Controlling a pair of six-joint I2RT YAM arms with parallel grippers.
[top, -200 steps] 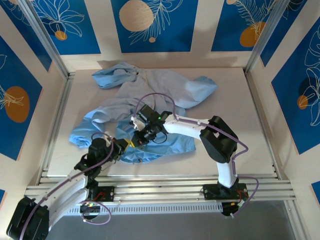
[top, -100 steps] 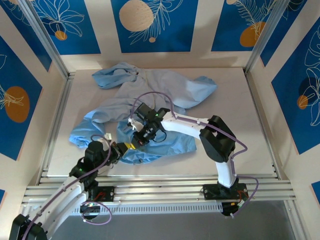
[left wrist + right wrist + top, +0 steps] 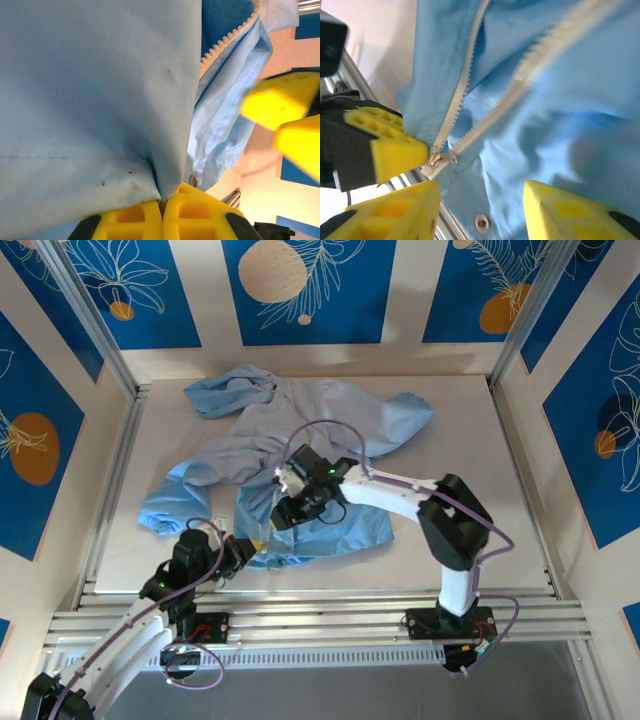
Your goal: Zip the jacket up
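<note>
The light-blue jacket point(image 3: 300, 425) lies crumpled across the middle and back of the table. Its bottom hem reaches toward the near edge. My left gripper point(image 3: 244, 549) is shut on that hem, and in the left wrist view the yellow fingers point(image 3: 135, 220) pinch a fold of the fabric point(image 3: 90, 100). My right gripper point(image 3: 284, 514) hovers open just above the jacket, right of the left one. The right wrist view has its fingers point(image 3: 395, 212) spread wide over the cloth. The two zipper rows point(image 3: 485, 110) meet at the metal slider point(image 3: 442, 158), which nothing grips.
Aluminium rails point(image 3: 320, 615) run along the table's near edge, close behind the left gripper. Bare table point(image 3: 480, 470) lies to the right of the jacket. A metal snap point(image 3: 481, 223) sits on the hem near the slider. Patterned blue walls close in three sides.
My right gripper has opened and let go of the zipper, shifting slightly right and up. The left gripper has drawn the hem a little toward the near edge.
</note>
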